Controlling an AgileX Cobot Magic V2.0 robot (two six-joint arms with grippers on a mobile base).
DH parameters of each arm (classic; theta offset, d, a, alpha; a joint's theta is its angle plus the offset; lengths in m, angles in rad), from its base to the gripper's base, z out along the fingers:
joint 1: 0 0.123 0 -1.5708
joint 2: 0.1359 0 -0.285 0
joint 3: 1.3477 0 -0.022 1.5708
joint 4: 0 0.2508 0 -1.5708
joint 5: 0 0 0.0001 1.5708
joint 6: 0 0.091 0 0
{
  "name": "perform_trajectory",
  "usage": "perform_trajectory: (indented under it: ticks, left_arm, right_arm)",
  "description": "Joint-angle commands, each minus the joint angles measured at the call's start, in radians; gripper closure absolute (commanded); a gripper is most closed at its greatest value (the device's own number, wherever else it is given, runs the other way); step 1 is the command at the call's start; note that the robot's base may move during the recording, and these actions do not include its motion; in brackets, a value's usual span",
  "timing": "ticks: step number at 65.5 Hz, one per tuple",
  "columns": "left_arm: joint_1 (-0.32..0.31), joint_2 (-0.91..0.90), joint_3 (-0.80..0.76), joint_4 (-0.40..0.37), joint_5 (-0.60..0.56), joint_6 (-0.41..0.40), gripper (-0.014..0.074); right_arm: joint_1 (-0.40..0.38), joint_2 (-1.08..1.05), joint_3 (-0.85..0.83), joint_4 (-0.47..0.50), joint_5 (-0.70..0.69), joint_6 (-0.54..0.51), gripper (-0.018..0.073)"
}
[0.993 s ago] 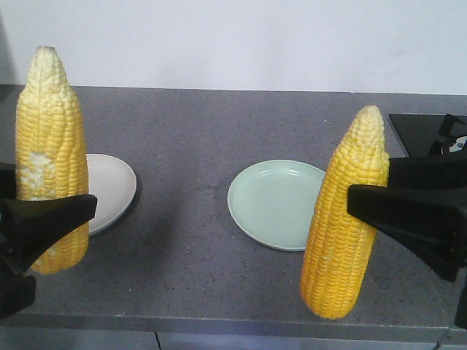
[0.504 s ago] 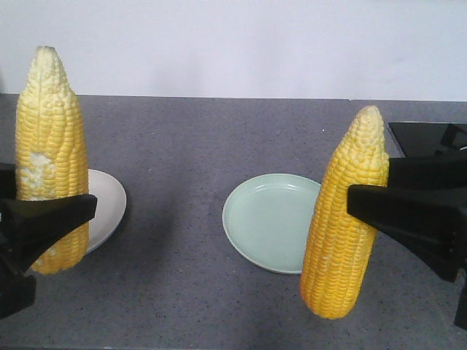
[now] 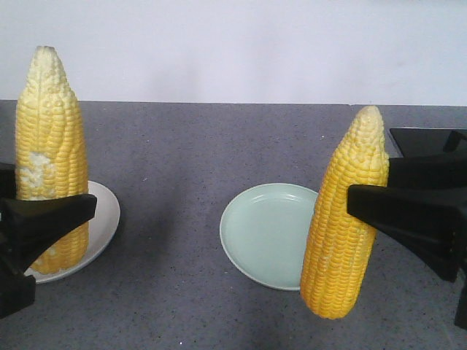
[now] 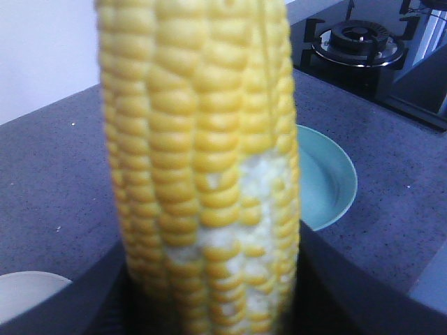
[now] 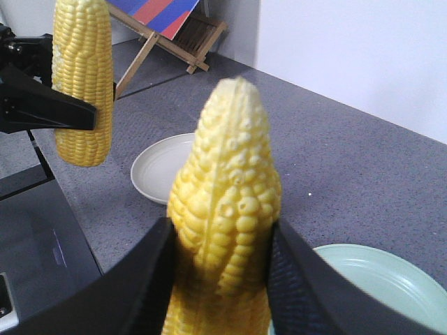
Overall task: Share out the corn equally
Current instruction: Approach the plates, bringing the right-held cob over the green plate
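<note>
Two corn cobs stand upright, each held in a gripper above the grey counter. The left corn (image 3: 49, 138) (image 4: 202, 153) has a whitish patch, and my left gripper (image 3: 55, 213) (image 4: 209, 293) is shut on its lower half. Its bottom end overlaps the white plate (image 3: 103, 211) (image 5: 164, 167) in the front view. My right gripper (image 3: 357, 208) (image 5: 223, 258) is shut on the right corn (image 3: 349, 219) (image 5: 227, 202), which hangs at the right edge of the pale green plate (image 3: 259, 237) (image 4: 325, 181) (image 5: 380, 279). Nothing lies on either plate.
A black gas hob (image 3: 430, 138) (image 4: 356, 42) sits at the counter's far right. A white wall runs behind the counter. In the right wrist view a wooden folding stand with a coloured board (image 5: 174, 21) stands beyond the counter's left end.
Both plates have slid down and left in the front view, and the counter's front edge has left the frame. The white plate still lies behind the left cob. Both grippers keep their cobs.
</note>
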State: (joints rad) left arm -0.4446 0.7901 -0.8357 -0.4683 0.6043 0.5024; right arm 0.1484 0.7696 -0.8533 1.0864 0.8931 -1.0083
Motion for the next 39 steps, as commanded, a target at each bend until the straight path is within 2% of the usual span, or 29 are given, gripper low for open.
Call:
perform_trajectory:
  ticks: [1,39]
  left_arm:
    - [0.0,-0.008,-0.027,-0.028,-0.06,-0.001,0.0359]
    - [0.0,-0.008,-0.027,-0.028,-0.06,-0.001,0.0359]
  right_arm:
    - [-0.004,-0.005,-0.026,0.049,-0.034,-0.005,0.0348]
    - [-0.004,-0.005,-0.026,0.049,-0.034,-0.005,0.0348]
